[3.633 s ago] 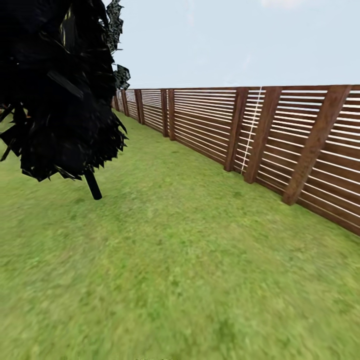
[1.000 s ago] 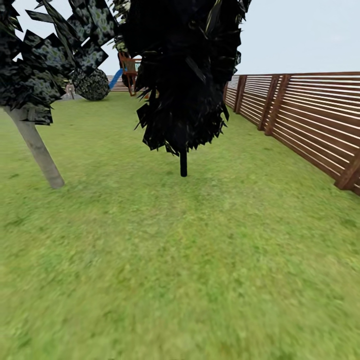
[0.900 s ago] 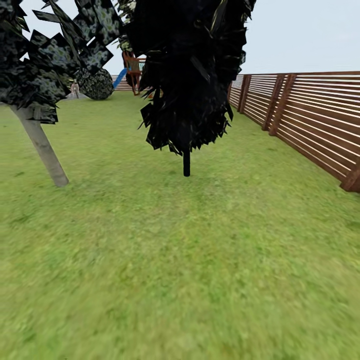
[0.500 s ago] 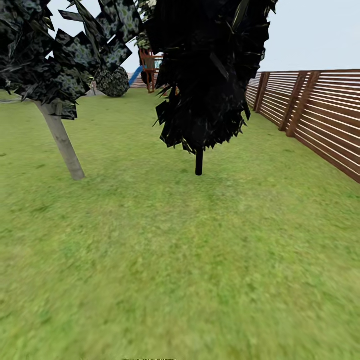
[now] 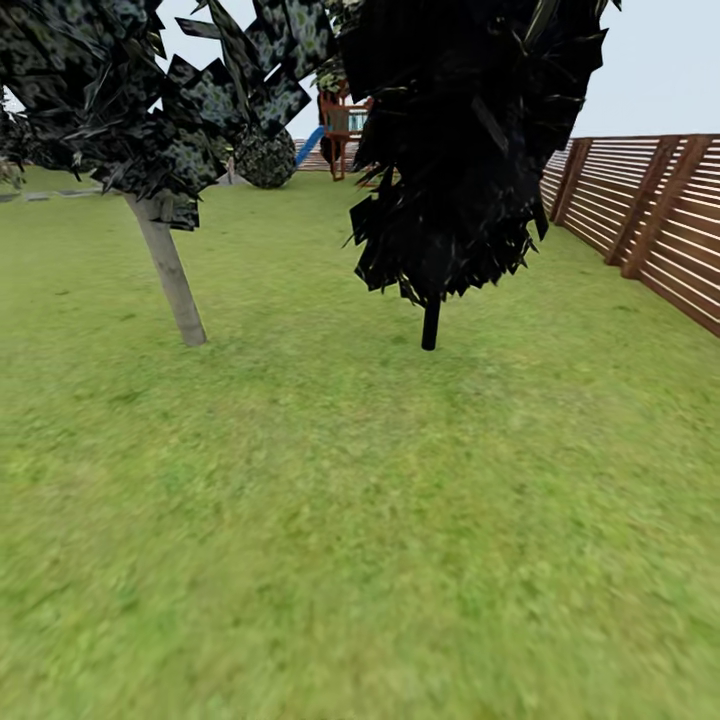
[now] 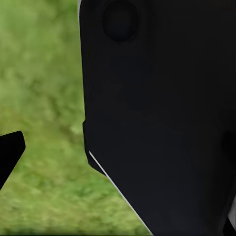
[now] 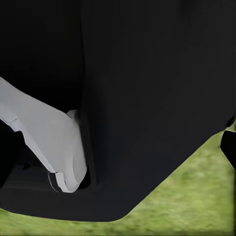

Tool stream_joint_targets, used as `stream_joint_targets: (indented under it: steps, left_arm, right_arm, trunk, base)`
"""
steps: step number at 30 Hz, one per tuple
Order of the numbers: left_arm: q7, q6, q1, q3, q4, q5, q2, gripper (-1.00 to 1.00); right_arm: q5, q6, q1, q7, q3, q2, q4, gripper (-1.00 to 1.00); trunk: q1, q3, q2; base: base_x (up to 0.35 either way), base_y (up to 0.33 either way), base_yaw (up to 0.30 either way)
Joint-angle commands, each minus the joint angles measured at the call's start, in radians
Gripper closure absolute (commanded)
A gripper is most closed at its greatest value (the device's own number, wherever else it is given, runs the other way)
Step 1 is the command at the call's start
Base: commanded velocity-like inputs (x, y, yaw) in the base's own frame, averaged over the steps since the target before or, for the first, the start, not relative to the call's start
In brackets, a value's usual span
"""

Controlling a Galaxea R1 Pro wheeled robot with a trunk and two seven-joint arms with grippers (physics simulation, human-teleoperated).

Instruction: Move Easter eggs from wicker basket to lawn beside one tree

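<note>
Jaws: both sides, state cannot be told from the wrist views | left: pale-trunked tree (image 5: 168,270) rising from lawn (image 5: 330,520) | centre: dark-trunked tree (image 5: 431,322) | right: fence (image 5: 660,215) | progress: basket, eggs unseen; robot likely travelling; all placements apparently remain.

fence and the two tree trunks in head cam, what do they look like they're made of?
Fence: brown wood by the look, matte horizontal slats on thicker posts. Pale-trunked tree: grey-beige, smooth, bark-like at best. Dark-trunked tree: thin, flat black stem, no visible texture; material unclear in this render.
</note>
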Motion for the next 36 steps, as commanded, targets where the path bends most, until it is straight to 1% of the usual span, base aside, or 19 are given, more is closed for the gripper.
stream_joint_targets:
  steps: [1,36]
  left_arm:
    - [0.000,-0.004,-0.001,0.000,0.001,0.000,0.000,-1.00]
    - [0.003,-0.001,-0.001,0.002,0.001,-0.002,0.000,-1.00]
  right_arm:
    - [0.001,-0.001,0.000,0.000,0.000,0.000,0.000,-1.00]
    - [-0.001,-0.002,0.000,0.000,-0.001,-0.001,0.000,-1.00]
  trunk:
    - [0.000,-0.002,0.000]
    - [0.000,-0.031,0.000]
  base:
    - [0.000,0.000,0.225]
    - [0.000,0.000,0.225]
